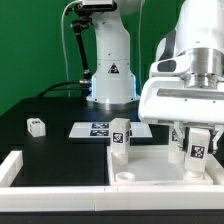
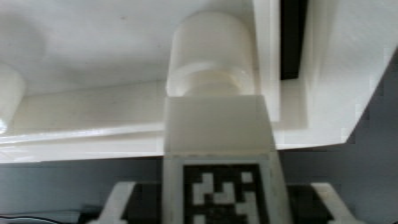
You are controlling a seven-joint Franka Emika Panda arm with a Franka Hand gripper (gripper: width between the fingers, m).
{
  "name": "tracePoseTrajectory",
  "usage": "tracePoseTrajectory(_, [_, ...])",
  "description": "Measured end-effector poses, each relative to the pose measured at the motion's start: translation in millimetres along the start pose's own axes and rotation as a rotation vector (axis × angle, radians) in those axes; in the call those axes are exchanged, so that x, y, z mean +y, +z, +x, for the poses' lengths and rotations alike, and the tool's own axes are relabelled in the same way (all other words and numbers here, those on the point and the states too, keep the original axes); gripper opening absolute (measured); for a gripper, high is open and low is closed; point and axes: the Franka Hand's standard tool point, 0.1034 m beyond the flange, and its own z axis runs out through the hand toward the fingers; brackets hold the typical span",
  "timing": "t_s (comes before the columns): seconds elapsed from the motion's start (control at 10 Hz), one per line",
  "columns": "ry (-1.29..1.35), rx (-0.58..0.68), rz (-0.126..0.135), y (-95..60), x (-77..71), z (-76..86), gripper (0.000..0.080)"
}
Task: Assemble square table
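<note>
The large white square plastic slab (image 1: 160, 165) lies on the counter (image 1: 50, 145) directly beneath my end effector (image 1: 197, 140), with its hollow rimmed underside facing up. A small white plastic leg with a black-and-white tag (image 2: 214, 110) is clamped upright in my end effector, its far end down at a corner of the slab beside the rim. I cannot tell whether it is seated. A second tagged white leg (image 1: 120, 140) stands upright at the slab's corner to the exterior view's left of my end effector. A third small white leg (image 1: 37, 126) lies on the counter, well apart and farther that way.

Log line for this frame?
gripper: shut on held leg | held leg: upright at tabletop corner | second leg: upright on tabletop | third leg: loose, off tabletop
</note>
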Motion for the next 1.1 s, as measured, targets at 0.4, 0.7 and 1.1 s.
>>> tracePoseTrajectory(0.4, [-0.026,-0.001,-0.001,0.3,0.4,-0.4,0.0607])
tracePoseTrajectory(0.7, [-0.045,-0.001,-0.001,0.3,0.4,-0.5,0.0649])
tracePoseTrajectory(1.1, [-0.01,-0.098,0.009,-11.4,9.1,25.8,0.0649])
